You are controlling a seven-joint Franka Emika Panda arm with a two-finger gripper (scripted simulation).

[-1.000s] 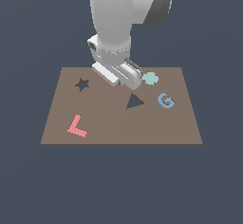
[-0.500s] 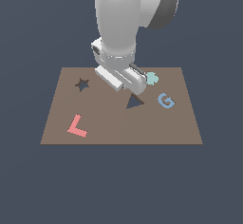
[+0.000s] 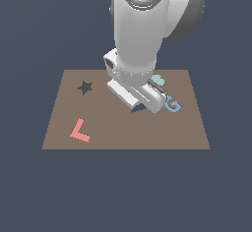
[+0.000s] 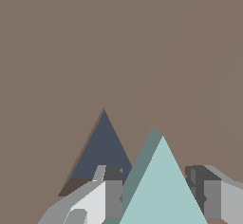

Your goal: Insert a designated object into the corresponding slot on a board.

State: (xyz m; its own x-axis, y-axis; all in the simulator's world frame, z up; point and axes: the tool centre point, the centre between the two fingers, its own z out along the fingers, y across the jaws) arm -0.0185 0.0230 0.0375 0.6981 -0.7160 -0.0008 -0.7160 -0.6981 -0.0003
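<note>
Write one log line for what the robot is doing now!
gripper: shut on triangle block | position: beside triangle hole | board: star hole empty

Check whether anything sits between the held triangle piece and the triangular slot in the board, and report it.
Nothing visible does. In the wrist view the pale teal triangle piece sits between the fingers, and the dark triangular slot lies beside it with only bare brown board around. The blue G and pink L lie off to the sides.
</note>
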